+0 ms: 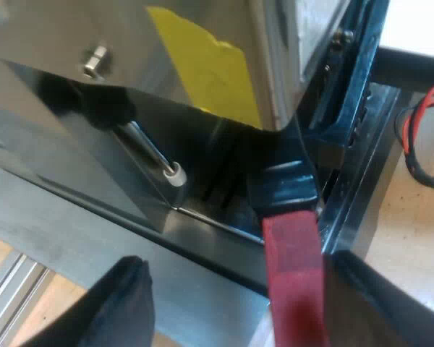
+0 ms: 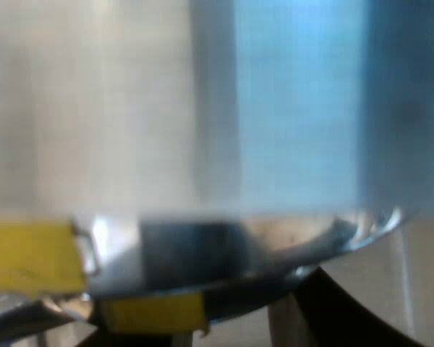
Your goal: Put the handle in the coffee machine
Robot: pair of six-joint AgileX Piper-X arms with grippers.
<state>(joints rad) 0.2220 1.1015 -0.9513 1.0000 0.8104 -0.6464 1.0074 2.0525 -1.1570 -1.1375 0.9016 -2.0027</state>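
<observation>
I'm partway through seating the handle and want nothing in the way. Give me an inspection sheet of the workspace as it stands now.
Surface: pale tabletop beside the espresso machine.
Job's things: the holder's dark handle runs in under the machine's front, with its red end toward the left tool. Whether it is locked cannot be told.
Clutter: nothing seen.
Grippers: left tool is open, with the red end between its fingers, not clamped. Right tool is close against the machine's steel; its state cannot be told.
Cables: red and black wires lie on the tabletop by the machine's base.
Surroundings: yellow tape on the machine's steel; a metal wand with a white tip near the handle.
</observation>
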